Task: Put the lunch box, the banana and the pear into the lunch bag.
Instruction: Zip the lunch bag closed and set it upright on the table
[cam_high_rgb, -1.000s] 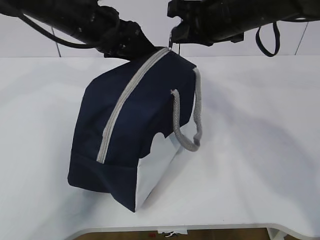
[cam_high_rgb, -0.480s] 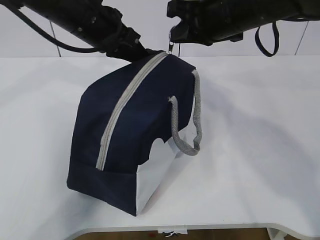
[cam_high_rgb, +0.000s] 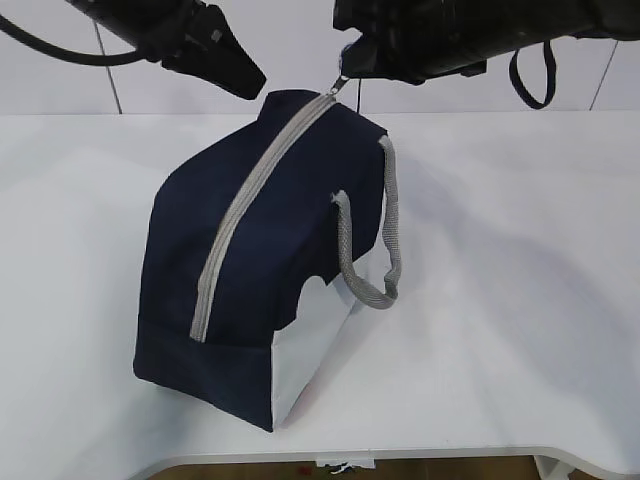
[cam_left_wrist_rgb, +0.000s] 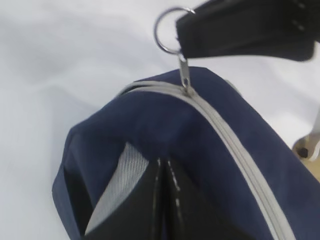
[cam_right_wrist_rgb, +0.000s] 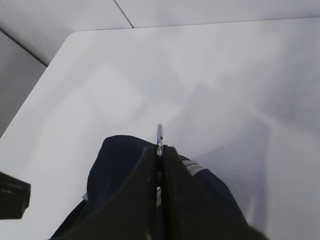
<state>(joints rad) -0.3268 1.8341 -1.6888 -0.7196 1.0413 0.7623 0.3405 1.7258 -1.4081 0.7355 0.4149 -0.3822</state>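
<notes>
The navy lunch bag (cam_high_rgb: 280, 220) stands tilted on the white table, its far end raised and its grey zipper (cam_high_rgb: 240, 210) closed. My right gripper (cam_high_rgb: 348, 72) is shut on the zipper's ring pull (cam_left_wrist_rgb: 167, 30), seen edge-on between its fingers (cam_right_wrist_rgb: 159, 132). My left gripper (cam_high_rgb: 258, 88) is shut on nothing, just clear of the bag's upper far corner. A grey webbing handle (cam_high_rgb: 385, 240) hangs on the bag's right side. The lunch box, the banana and the pear are out of view.
The white table (cam_high_rgb: 520, 300) spreads around the bag, with its front edge (cam_high_rgb: 400, 455) close below it. A table corner (cam_right_wrist_rgb: 75, 35) and grey floor show past the bag. A dark strap loop (cam_high_rgb: 530, 80) hangs from the right arm.
My left gripper went from open around the bag's far corner to shut, then drew up and to the left. The right gripper kept hold of the ring pull.
</notes>
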